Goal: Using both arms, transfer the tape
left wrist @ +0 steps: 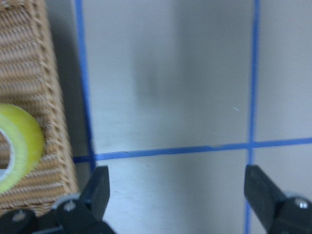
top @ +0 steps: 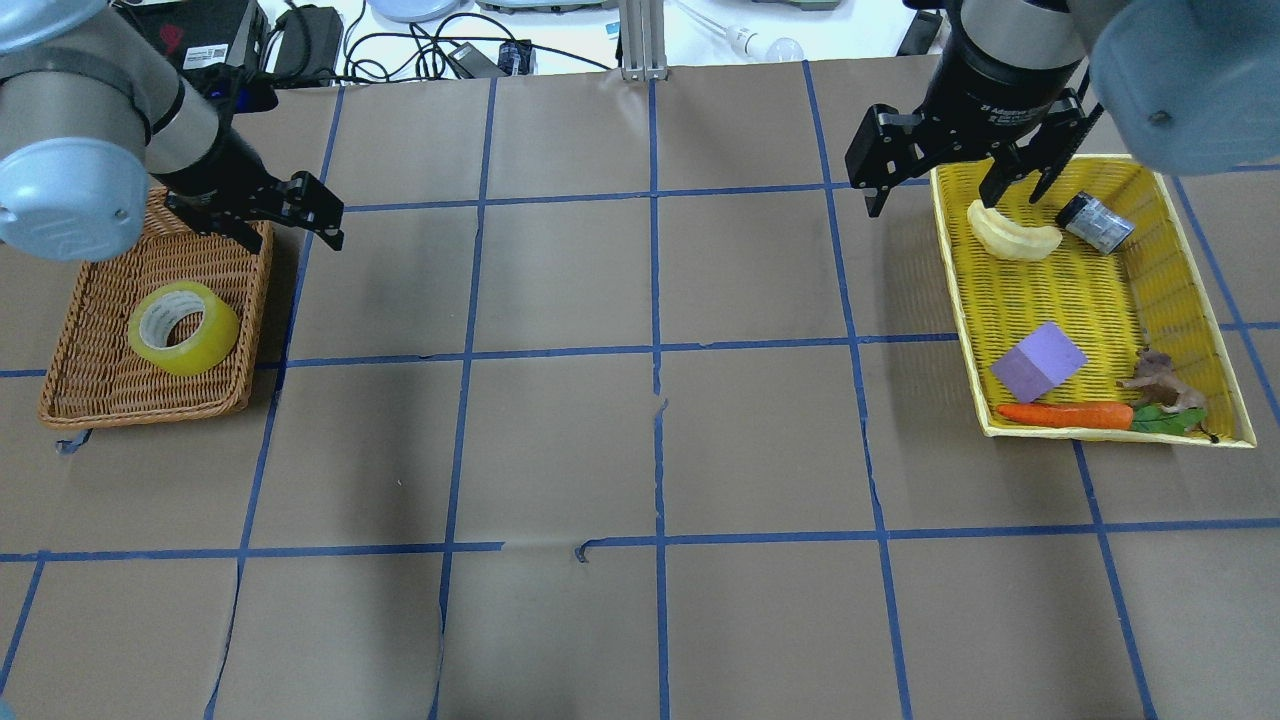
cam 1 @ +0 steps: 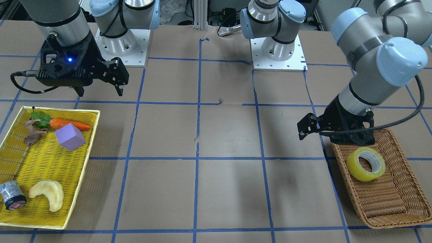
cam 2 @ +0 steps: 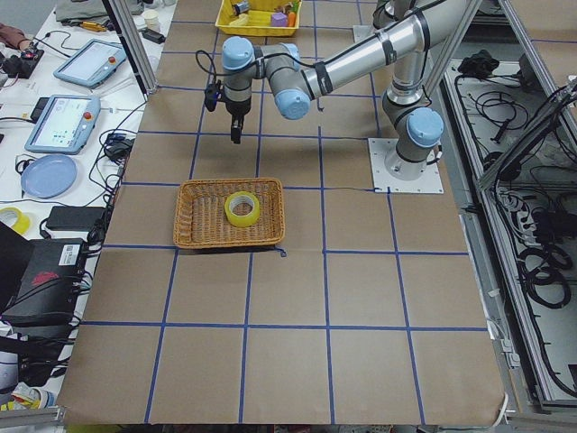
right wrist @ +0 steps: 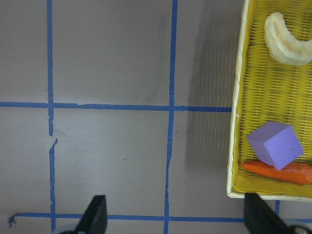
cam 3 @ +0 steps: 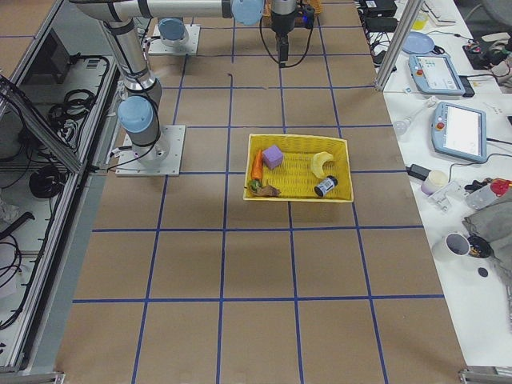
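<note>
Translucent yellow tape (top: 215, 337), pale grey-white inside; tan woven basket (top: 100, 392); yellow mesh tray (top: 1065, 290); purple cube (top: 1038, 361); orange carrot (top: 1065, 414); brown table (top: 560, 440), gridded blue.

We see bright, even light from above, so the shadows on the brown table (top: 560, 450) are soft grey patches without hard edges. Our left wrist view is blurred throughout: the tape (left wrist: 19, 146) and the wicker basket (left wrist: 29, 73) smear at their edges. The right wrist view is sharp but greyer, with a dim band left of the yellow tray (right wrist: 236, 146). A blue lamp (cam 1: 70, 59) glows in the front-facing view.
</note>
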Controlling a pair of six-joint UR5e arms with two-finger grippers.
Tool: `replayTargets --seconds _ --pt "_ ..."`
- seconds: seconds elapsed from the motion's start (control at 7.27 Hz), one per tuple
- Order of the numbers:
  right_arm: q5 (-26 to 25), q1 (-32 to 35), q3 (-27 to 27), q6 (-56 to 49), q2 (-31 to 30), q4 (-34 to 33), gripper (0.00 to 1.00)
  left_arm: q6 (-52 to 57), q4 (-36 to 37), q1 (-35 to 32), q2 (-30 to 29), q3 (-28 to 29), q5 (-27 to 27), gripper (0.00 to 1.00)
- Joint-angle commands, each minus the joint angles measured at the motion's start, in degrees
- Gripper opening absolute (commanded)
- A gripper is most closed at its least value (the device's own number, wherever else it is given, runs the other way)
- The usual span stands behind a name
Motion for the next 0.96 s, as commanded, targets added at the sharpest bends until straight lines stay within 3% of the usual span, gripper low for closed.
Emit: replayTargets --seconds 0.0,0.83 --pt "0.0 0.0 0.0 0.0 0.0 0.0 1.00 -8.7 -13.5 -7.9 2.7 7.0 0.8 1.00" --pt "0.0 0.0 0.0 0.0 0.0 0.0 1.00 -10.2 -14.2 -11.6 3.9 6.5 1.7 1.00"
